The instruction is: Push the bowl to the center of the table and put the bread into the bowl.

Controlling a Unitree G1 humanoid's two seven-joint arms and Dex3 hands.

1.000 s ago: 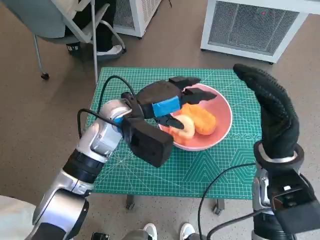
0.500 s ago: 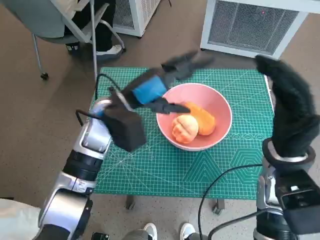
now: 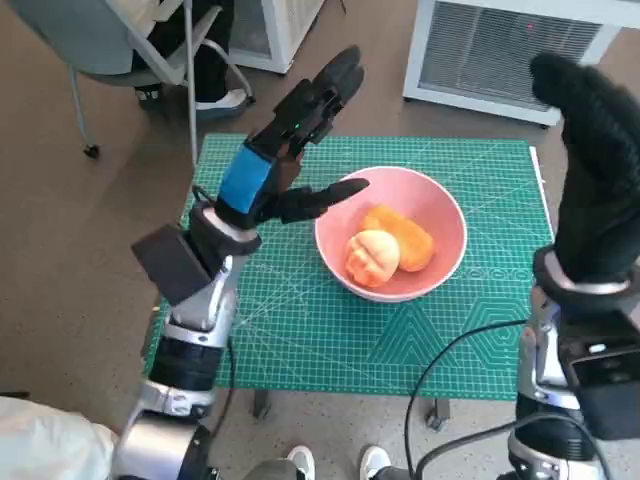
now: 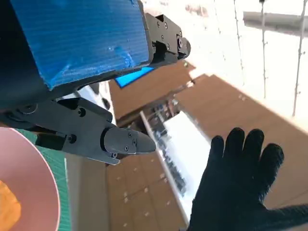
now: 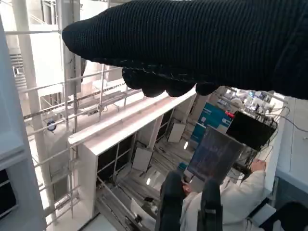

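Near the middle of the green mat, the pink bowl holds the bread, while the left hand and right hand hover raised, fingers spread, empty.

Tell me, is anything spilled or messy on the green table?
Nothing stands out. The pink bowl sits upright near the middle of the green mat, with the pale bread and an orange piece inside it. No crumbs or spills show. The left hand and the right hand are both raised, holding nothing.
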